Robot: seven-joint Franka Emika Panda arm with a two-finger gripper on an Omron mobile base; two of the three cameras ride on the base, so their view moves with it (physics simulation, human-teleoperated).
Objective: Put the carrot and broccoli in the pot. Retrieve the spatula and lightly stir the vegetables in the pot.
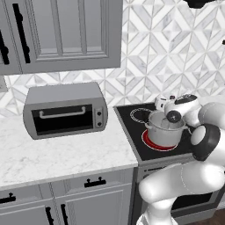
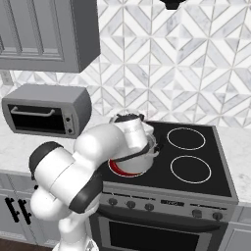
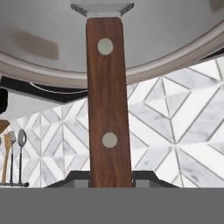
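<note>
Clamped narrow on the wooden handle of the spatula (image 3: pixel 108 105) by the gripper (image 3: pixel 111 181), blade reaching straight ahead of the fingertips into the pot (image 1: pixel 165 128), apparently so as to stir the vegetables inside, themselves hidden.

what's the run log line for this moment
phase: stirring | end effector: shut on spatula | blade: inside pot | pot: front left burner of stove
</note>
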